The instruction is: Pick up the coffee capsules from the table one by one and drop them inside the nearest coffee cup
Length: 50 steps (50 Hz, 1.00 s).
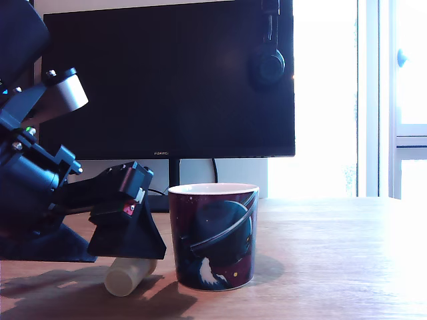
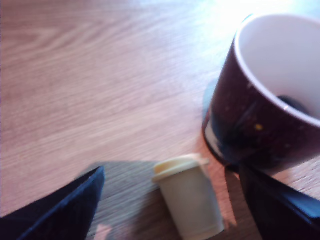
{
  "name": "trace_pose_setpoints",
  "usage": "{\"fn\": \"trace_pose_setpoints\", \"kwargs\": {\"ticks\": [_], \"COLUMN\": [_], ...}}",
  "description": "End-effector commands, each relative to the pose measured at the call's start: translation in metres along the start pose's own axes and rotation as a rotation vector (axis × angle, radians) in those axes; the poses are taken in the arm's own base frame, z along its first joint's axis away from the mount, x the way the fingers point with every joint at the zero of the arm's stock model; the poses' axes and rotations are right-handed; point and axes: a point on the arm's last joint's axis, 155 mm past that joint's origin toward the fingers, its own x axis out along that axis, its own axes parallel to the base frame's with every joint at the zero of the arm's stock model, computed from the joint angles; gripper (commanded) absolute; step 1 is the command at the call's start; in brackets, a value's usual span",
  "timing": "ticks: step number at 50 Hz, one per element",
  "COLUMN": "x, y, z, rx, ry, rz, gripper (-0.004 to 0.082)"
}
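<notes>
Right, the coffee cup (image 1: 213, 237) stands upright on the table (image 1: 333, 253), near its front edge in the exterior view. Space print: ringed planet and stars on maroon/navy, white inside. The wrist view shows something dark low down inside the cup (image 2: 292, 104); can't tell whether it's a capsule or shadow.

The cream-beige capsule (image 1: 128, 276) lies tilted on the wood just beside the cup, on the exterior view's left, not touching it as far as the wrist view shows. In that view its flanged rim (image 2: 179, 165) faces away from the camera and the narrow end points back toward the arm.

The gripper (image 2: 170, 200) is low over the table, jaws spread: one dark finger (image 2: 65, 210) on one side of the capsule, the other (image 2: 280, 205) by the cup's base. The capsule sits in the gap, with nothing clamped.

Readable text: only "HUAWEI" on the lower bezel of the monitor (image 1: 167, 80) behind the cup. Headphones (image 1: 268, 63) hang at its top corner, toward the exterior view's right.
</notes>
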Motion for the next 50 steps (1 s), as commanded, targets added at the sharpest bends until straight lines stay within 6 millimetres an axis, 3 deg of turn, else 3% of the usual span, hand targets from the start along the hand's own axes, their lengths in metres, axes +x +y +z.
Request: {"fn": "trace_pose_setpoints", "kwargs": {"ticks": [1,26,31,35,38,50], "x": [0.0,0.0,0.0,0.0,0.0,0.0], "y": [0.005,0.0,0.0,0.0,0.0,0.0], "z": [-0.01,-0.022,-0.022,-0.022,-0.022,-0.022], "rx": [0.012,-0.005,-0.005,-0.004,-0.004,-0.003], "ry": [0.023,0.082,0.083,0.083,0.083,0.082], "rz": [0.01,-0.035,-0.034,-0.034,-0.035,-0.034], "gripper": [0.0783,0.0764,0.0612,0.0363,0.0234,0.0164]}}
